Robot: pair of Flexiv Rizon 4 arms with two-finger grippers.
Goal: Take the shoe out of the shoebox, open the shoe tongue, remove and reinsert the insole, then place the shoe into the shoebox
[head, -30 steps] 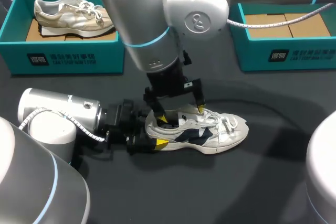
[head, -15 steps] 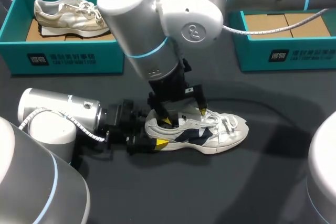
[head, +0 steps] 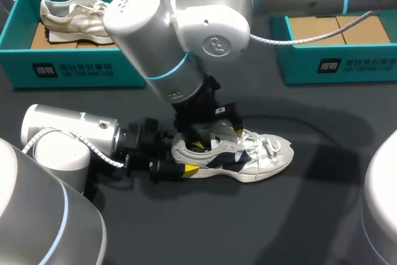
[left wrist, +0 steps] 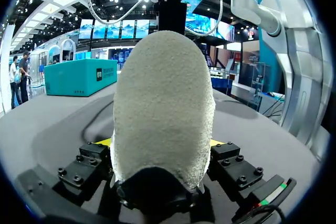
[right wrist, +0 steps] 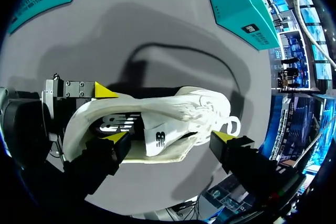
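Observation:
A white and navy shoe (head: 248, 159) lies on its sole on the dark table, toe pointing right. My left gripper (head: 180, 156) is shut on its heel, one yellow fingertip (head: 191, 169) showing on the near side. In the left wrist view the heel (left wrist: 163, 93) fills the space between the fingers. My right gripper (head: 217, 138) hangs open over the shoe's mouth, one fingertip (head: 197, 146) down by the heel opening and the other beside the tongue. In the right wrist view the shoe (right wrist: 178, 108) lies ahead of the right gripper (right wrist: 170, 137), its tongue raised. The insole shows.
A teal shoebox (head: 18, 29) at the back left holds a beige shoe (head: 84, 17). A second teal shoebox (head: 347, 69) at the back right shows only cardboard inside. A cable shadow curves on the table behind the shoe.
My right arm has swung left and lowered a little, bringing its open fingers closer onto the shoe's mouth. The left gripper and the shoe have stayed put.

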